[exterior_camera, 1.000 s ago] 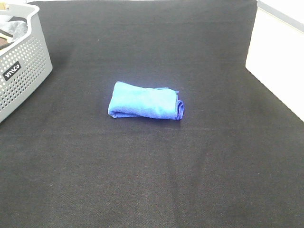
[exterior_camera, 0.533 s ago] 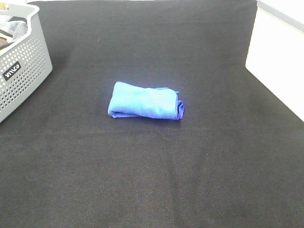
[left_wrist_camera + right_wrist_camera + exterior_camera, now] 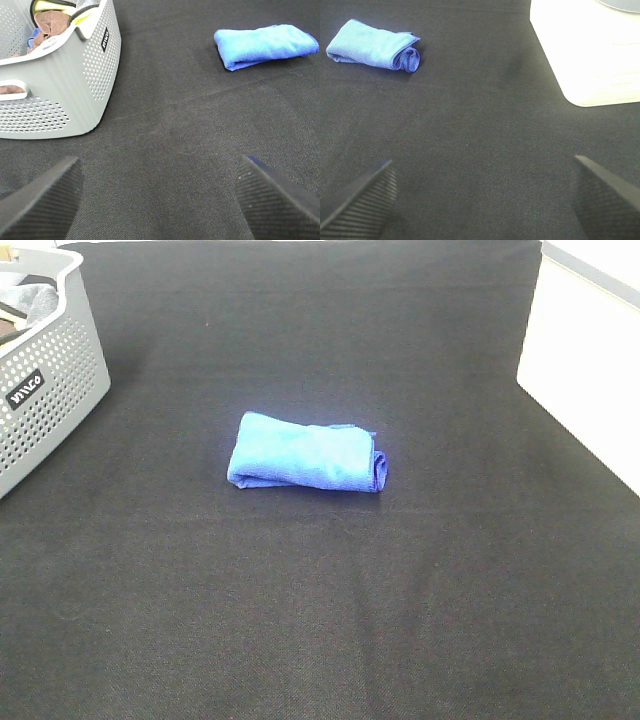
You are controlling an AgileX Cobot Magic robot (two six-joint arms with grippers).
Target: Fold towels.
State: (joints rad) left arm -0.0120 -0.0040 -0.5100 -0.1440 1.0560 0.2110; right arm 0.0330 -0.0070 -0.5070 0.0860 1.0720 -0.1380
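A blue towel (image 3: 306, 452) lies folded into a small bundle in the middle of the black table cloth (image 3: 320, 600). It also shows in the left wrist view (image 3: 265, 45) and in the right wrist view (image 3: 374, 46). Neither arm shows in the exterior high view. My left gripper (image 3: 157, 197) is open and empty, well short of the towel, with both fingertips (image 3: 40, 200) high over the cloth. My right gripper (image 3: 482, 200) is open and empty, also far from the towel.
A grey perforated basket (image 3: 45, 390) stands at the table's back left, holding several other cloths (image 3: 50, 20). A white surface (image 3: 585, 380) borders the cloth at the right; it also shows in the right wrist view (image 3: 590, 55).
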